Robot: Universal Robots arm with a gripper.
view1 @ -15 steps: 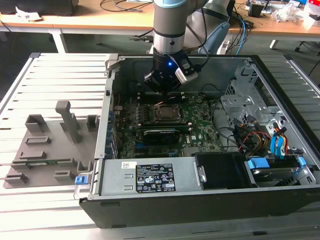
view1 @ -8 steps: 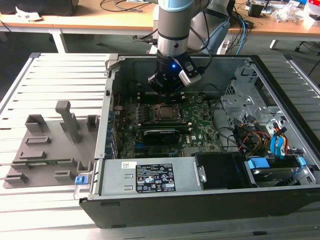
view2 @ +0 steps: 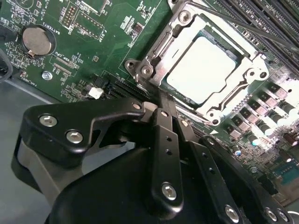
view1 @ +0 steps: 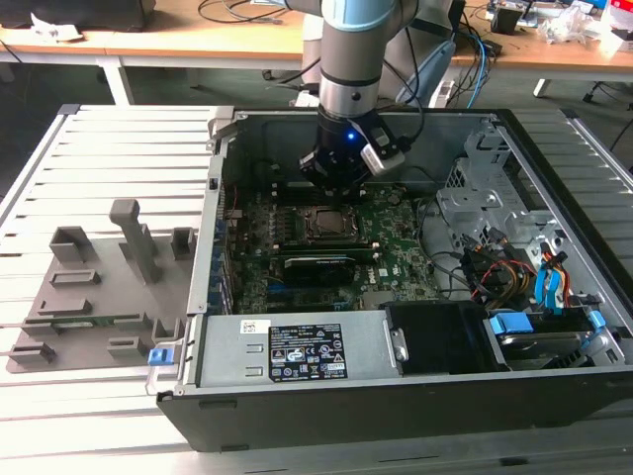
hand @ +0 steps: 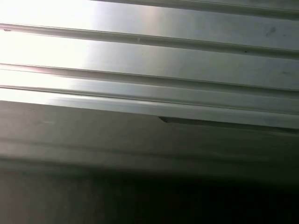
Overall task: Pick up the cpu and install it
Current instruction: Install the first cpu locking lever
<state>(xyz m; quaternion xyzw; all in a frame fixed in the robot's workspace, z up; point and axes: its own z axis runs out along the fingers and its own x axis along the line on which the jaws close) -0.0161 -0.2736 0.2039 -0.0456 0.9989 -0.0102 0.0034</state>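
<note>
Between the gripper's (view2: 161, 109) fingers nothing shows — they meet, clenched and empty, just beside the socket frame (view2: 145, 70). Beyond them the cpu (view2: 203, 67) lies seated within that frame on the motherboard (view2: 93, 42), evidently already placed.

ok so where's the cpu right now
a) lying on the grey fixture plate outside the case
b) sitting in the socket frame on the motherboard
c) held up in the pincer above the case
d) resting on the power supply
b: in the second wrist view the cpu lies flat inside the metal socket frame on the motherboard, and the exterior view shows it in the same place, with the pincer beside the frame.
</note>
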